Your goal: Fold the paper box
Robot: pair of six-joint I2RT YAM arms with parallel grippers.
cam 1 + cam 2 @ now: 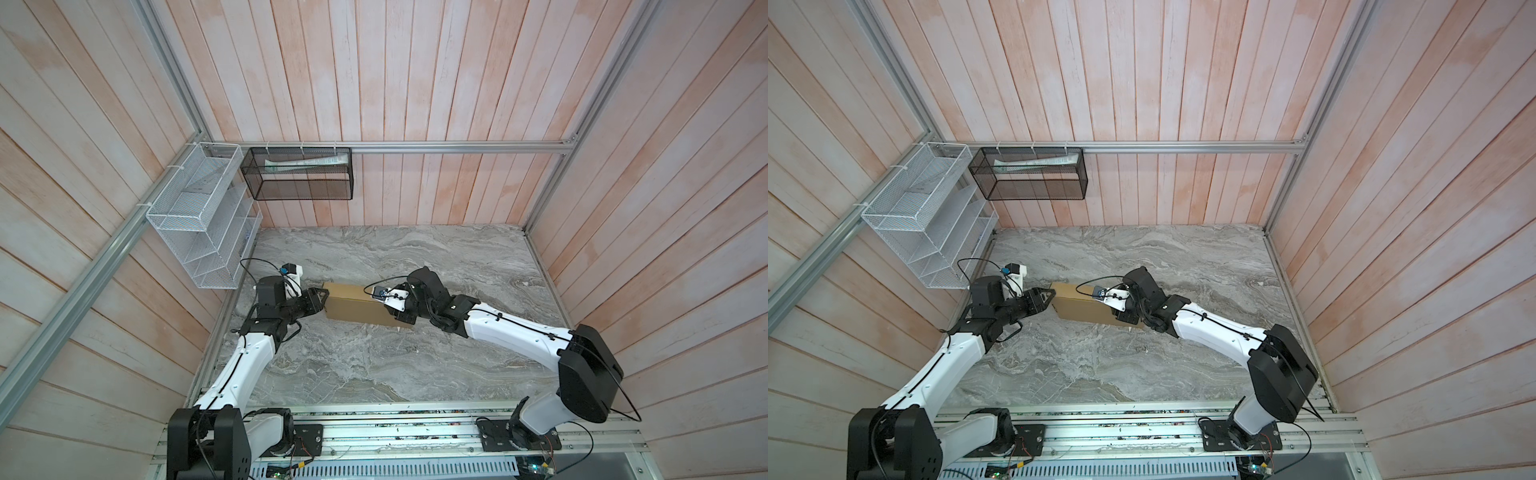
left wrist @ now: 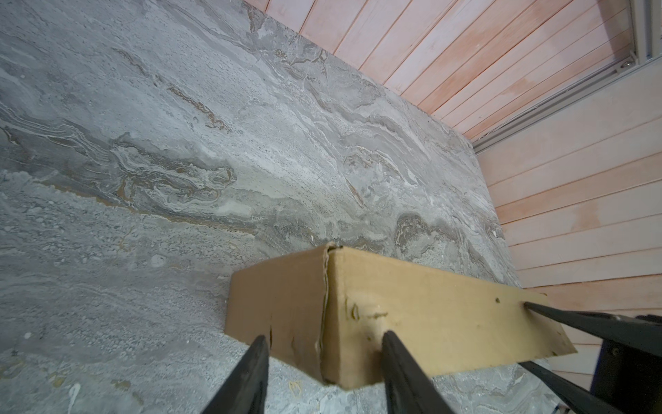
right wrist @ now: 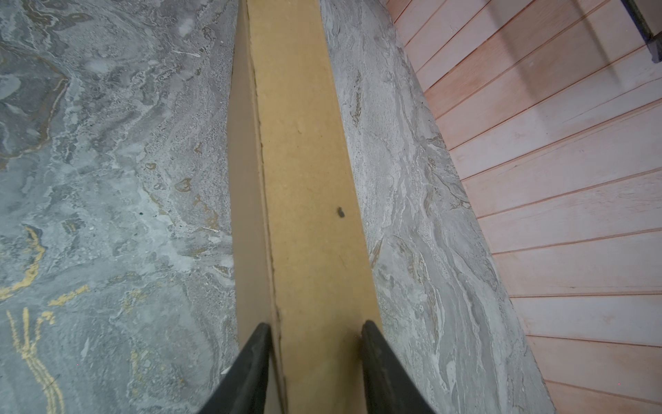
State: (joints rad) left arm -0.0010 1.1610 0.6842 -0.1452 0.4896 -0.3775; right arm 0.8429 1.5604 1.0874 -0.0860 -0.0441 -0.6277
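The paper box (image 1: 353,305) (image 1: 1084,305) is a closed tan cardboard shape standing on a long narrow side on the marble table (image 1: 374,365). My right gripper (image 1: 400,319) (image 1: 1128,318) reaches over its right end. In the right wrist view the right gripper (image 3: 317,324) is shut across the box's narrow upper face (image 3: 304,179), one finger on each broad side. My left gripper (image 1: 323,296) (image 1: 1050,296) is at the left end. In the left wrist view the left gripper (image 2: 326,337) is open, its fingers straddling the box's near corner (image 2: 430,315).
A white wire rack (image 1: 203,216) hangs on the left wall and a black mesh basket (image 1: 299,174) holding a flat packet hangs on the back wall. Wooden walls close in three sides. An aluminium rail (image 1: 415,432) with the arm bases runs along the front.
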